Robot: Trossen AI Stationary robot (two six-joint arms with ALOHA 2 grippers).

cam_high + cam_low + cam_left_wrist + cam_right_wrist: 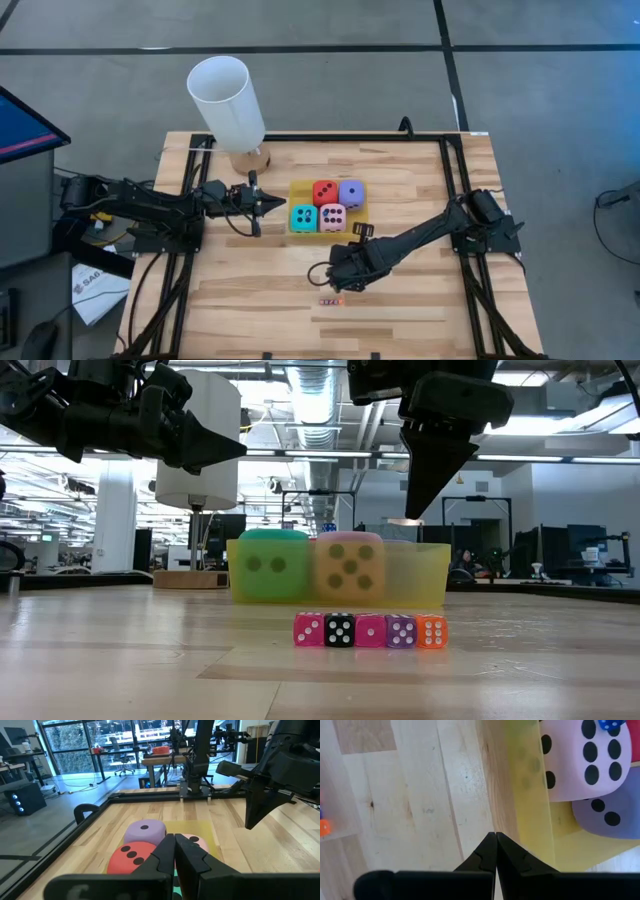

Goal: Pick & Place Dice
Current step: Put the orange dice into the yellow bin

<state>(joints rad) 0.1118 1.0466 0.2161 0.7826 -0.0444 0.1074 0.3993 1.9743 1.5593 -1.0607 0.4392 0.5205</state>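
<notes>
Four soft dice packed in a yellow tray [296, 207] mid-table, red die [324, 192] and purple die [351, 192] hidden in the low view behind cyan die [272, 564] and pink die [349, 568], tiny dice [369, 630] legible only there, left gripper [281, 205] closed empty beside the tray, right gripper [339, 276] closed empty above bare wood near it.

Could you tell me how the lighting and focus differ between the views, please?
Low view: backlit by bright ceiling lights, so both claws read as silhouettes; the tiny dice are sharp and the yellow tray soft. Right wrist view: the near tray wall is blurred and translucent; the pink die is evenly lit. High view: flat light, faint shadows.
</notes>
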